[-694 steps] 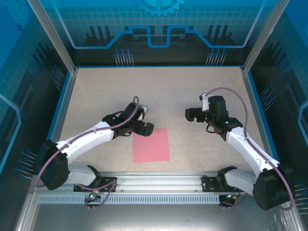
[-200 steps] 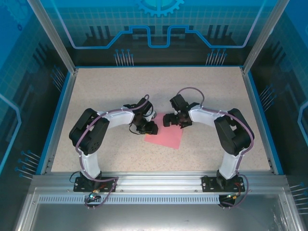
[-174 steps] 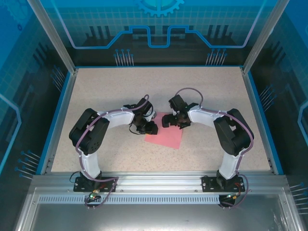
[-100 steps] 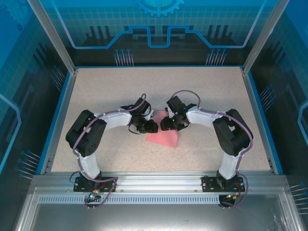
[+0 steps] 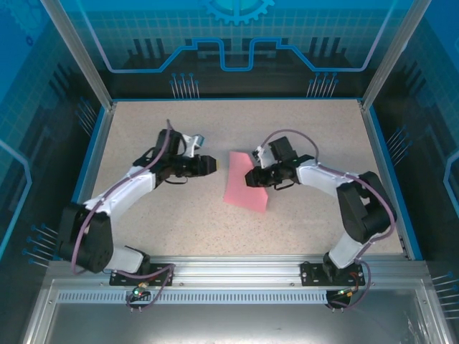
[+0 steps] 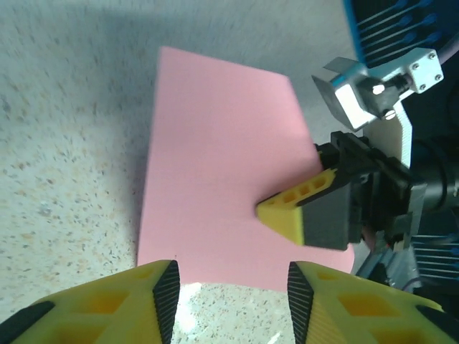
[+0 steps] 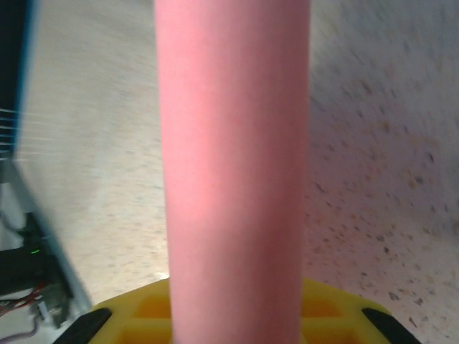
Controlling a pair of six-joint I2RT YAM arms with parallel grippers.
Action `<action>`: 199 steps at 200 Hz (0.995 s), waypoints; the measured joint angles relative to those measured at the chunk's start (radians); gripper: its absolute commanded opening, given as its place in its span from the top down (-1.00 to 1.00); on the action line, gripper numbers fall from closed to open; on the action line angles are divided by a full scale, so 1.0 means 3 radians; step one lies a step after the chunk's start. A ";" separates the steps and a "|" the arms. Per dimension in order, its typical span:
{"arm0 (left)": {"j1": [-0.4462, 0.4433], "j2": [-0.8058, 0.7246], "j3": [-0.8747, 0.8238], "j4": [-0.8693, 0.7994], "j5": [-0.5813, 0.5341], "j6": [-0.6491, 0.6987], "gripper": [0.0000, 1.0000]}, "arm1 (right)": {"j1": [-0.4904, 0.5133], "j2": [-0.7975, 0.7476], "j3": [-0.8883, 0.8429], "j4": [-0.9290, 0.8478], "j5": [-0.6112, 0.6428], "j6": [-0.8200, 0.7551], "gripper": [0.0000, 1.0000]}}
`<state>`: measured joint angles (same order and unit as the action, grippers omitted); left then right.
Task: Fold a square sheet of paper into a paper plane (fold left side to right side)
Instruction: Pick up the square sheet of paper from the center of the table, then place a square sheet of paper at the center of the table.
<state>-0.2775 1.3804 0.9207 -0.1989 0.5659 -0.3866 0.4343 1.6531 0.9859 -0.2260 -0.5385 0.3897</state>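
Note:
The pink square sheet of paper is held up above mid-table and looks like a rectangle, longer than it is wide. My right gripper is at its right edge, shut on it. In the right wrist view the paper rises as a pink band out of the jaws, between the two yellow fingers. In the left wrist view that gripper's upper finger rests on top of the sheet. My left gripper stands open just left of the paper, with bare table between its fingers.
The speckled tabletop is bounded by a blue rim and transparent blue walls. An aluminium rail with both arm bases runs along the near edge.
My left arm has drawn back to the left, off the paper, and its jaws are opening again. The right gripper has closed on the sheet's right edge. The sheet now looks narrower and has turned.

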 measured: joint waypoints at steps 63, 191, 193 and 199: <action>0.0212 -0.0528 -0.0083 0.0701 0.0941 -0.0024 -0.47 | -0.0348 -0.0680 0.0523 -0.0744 -0.1156 -0.0978 0.56; -0.0220 -0.0298 0.0520 0.0889 0.1684 0.0202 -0.01 | -0.0262 -0.0959 0.1230 -0.1433 -0.1815 -0.1467 0.55; -0.0220 -0.0291 0.0520 0.0880 0.1684 0.0209 0.02 | -0.0262 -0.0959 0.1230 -0.1434 -0.1816 -0.1467 0.55; -0.0220 -0.0280 0.0520 0.0861 0.1685 0.0216 0.12 | -0.0262 -0.0959 0.1230 -0.1438 -0.1818 -0.1467 0.54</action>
<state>-0.3435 1.2964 1.0767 0.0593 1.0714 -0.3218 0.3557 1.3655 1.3548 -0.6575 -1.0840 -0.0505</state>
